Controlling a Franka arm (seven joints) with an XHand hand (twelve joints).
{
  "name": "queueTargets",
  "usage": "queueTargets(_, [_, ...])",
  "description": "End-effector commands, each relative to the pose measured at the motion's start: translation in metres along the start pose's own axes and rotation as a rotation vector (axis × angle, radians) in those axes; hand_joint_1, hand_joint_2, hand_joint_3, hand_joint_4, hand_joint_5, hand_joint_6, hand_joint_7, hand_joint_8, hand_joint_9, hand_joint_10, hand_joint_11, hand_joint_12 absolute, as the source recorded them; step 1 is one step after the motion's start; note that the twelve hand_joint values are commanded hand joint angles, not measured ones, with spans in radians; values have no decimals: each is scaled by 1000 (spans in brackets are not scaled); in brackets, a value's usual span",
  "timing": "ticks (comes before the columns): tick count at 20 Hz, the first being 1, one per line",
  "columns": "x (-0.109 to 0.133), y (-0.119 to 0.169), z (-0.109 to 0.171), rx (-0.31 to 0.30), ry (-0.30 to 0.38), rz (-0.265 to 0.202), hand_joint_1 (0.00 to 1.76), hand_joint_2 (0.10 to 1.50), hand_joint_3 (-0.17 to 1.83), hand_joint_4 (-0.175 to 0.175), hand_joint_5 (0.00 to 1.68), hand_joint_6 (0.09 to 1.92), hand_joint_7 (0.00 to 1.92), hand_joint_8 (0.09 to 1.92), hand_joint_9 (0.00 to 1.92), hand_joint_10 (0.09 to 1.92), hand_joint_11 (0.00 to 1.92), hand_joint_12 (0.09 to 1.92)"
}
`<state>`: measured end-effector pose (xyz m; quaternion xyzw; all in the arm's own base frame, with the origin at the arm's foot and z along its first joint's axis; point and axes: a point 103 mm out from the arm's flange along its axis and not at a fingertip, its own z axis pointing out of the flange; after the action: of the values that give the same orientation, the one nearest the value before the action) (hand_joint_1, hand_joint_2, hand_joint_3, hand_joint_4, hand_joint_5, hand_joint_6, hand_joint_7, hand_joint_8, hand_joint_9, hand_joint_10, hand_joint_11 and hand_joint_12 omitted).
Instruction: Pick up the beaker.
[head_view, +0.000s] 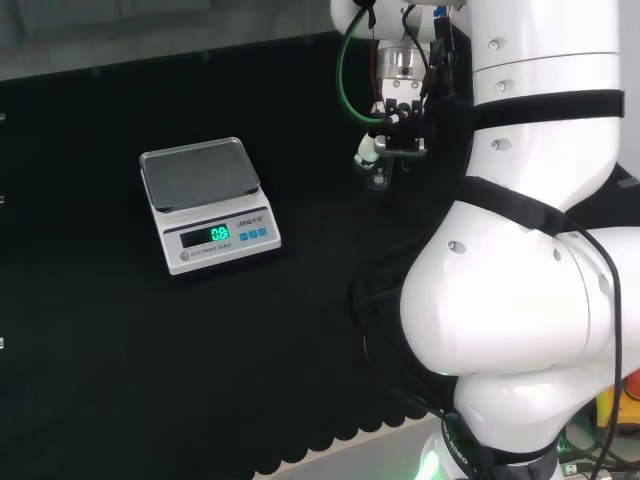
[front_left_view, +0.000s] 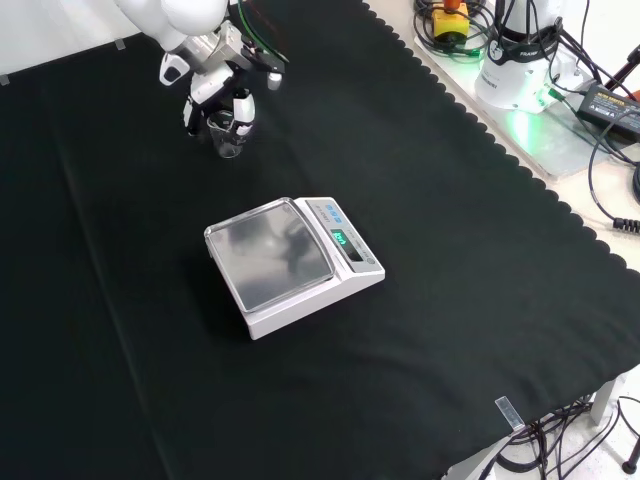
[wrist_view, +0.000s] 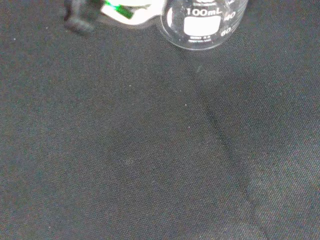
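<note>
Hand (front_left_view: 215, 85) closed in on beaker (front_left_view: 229, 138)
Fingers curled round the glass, which looked not yet lifted off the cloth (front_left_view: 430, 230).

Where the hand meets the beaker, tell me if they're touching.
Cannot tell. In the front view the hand hangs right over the beaker, its fingers overlapping the rim, but no view shows contact or a gap plainly.

head: high behind arm's base, looking over the arm (head_view: 520, 250) across the cloth (head_view: 150, 380) | front: opposite side, looking down, farther off | wrist: close above cloth | head and front share the scale (head_view: 210, 205)
</note>
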<state>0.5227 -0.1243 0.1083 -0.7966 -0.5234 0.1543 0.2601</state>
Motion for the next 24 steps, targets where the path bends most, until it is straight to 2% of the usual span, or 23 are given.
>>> queueTargets(1, [2,-3,-4,-26,-27,6,1189,710,720,-171,612,712,672,853,1167,375,1362,705])
queueTargets(4, [4,-7,-9,-40,-45,2,1229,719,739,-175,675,739,748,856,1204,352,1353,672])
queueTargets(7, [8,-17,-17,-92,-56,-8,1244,722,747,-175,739,751,828,841,1241,341,1358,655])
queueTargets(10, [11,-33,-29,-156,-37,-29,1246,724,749,-175,770,758,862,838,1257,339,1361,648])
queueTargets(14, [19,-67,-52,-283,-15,-68,1246,724,751,-175,780,762,877,840,1263,339,1364,644])
queueTargets(18, [30,-107,-77,-384,-20,-97,1244,723,753,-175,782,766,884,840,1268,340,1369,640])
queueTargets(24, [52,-173,-112,-532,8,-142,1230,717,759,-173,784,772,891,839,1275,340,1385,637])
